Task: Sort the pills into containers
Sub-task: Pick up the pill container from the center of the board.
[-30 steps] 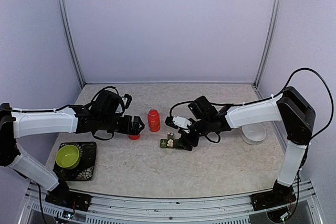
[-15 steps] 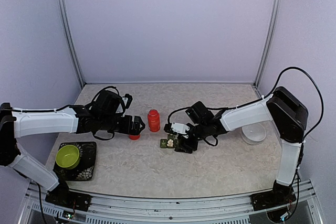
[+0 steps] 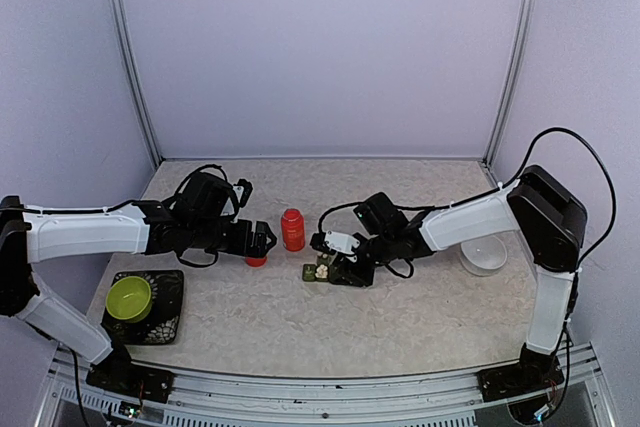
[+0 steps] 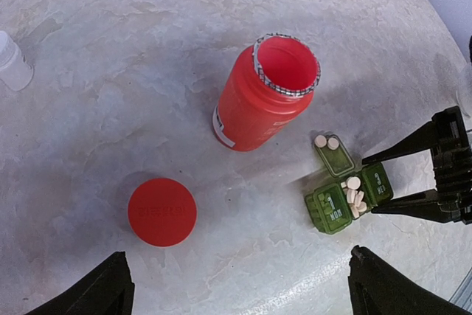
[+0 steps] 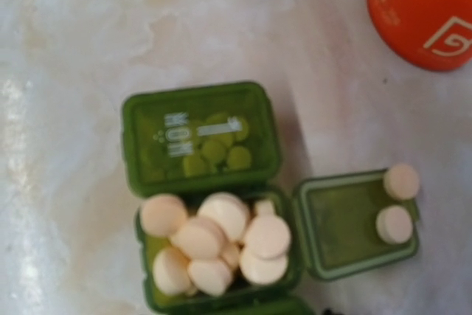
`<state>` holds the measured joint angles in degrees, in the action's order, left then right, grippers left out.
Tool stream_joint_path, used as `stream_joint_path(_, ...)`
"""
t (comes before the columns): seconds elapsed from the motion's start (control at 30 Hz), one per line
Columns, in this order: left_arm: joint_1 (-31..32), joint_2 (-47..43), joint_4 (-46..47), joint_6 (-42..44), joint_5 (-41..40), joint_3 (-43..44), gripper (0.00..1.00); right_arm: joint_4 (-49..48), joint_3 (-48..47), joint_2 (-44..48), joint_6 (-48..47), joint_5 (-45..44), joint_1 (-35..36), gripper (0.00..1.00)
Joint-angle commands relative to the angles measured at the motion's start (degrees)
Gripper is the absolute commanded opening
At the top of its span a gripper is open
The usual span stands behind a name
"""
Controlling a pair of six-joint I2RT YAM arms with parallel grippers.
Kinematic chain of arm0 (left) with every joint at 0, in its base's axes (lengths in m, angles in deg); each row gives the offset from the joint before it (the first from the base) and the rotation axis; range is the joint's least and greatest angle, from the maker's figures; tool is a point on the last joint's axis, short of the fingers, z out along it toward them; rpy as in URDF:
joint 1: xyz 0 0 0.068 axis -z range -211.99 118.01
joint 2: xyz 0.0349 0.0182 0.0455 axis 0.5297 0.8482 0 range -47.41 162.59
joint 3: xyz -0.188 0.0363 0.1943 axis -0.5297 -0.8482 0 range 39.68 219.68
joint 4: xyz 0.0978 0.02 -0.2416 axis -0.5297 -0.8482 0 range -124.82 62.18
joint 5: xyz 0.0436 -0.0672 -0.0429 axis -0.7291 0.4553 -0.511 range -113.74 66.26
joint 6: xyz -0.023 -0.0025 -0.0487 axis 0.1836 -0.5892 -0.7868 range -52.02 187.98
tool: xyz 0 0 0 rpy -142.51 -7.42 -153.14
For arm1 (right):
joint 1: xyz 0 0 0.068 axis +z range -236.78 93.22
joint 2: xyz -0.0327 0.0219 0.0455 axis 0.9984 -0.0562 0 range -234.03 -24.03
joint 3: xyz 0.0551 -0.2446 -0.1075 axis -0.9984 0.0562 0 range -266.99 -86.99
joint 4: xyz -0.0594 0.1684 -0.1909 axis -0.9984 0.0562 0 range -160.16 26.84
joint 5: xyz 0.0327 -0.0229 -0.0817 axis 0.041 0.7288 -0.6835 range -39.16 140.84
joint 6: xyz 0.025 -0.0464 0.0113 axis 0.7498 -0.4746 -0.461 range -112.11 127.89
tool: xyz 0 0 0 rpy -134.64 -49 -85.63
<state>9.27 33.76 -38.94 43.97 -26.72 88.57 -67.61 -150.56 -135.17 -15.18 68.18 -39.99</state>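
Left gripper (image 4: 240, 289) hangs wide open and empty near the red cap (image 4: 162, 212), probably just parked. The pill box (image 4: 346, 191) sits at 4 o'clock of the uncapped red bottle (image 4: 262, 97), with pills (image 5: 214, 241) heaped in one cell. Right gripper (image 4: 367, 187) straddles its 3 o'clock end; can't tell if it's pinching. Open room looks to be toward 6 o'clock.

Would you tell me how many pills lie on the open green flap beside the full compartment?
2 pills, both at the flap's outer edge: one at its corner, the other beside it. None looks hidden.
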Motion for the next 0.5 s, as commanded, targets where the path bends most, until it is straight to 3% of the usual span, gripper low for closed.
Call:
stream_joint_path(0.0, 0.32, -0.18, 0.66, -0.05, 0.00, -0.24, 0.99, -1.92, 1.30, 0.80, 0.57, 1.30, -0.38, 0.27)
stream_joint_path(0.13, 0.27, -0.37, 0.67, -0.08, -0.13, -0.36, 0.99, -4.92, 4.01, 3.39, 2.13, 0.22, -0.40, 0.25)
stream_joint_path(0.47, 0.14, -0.29, 0.66, 0.01, -0.17, 0.10, 0.99, -7.52, 6.50, 9.04, 7.49, -11.84, -0.51, 0.21)
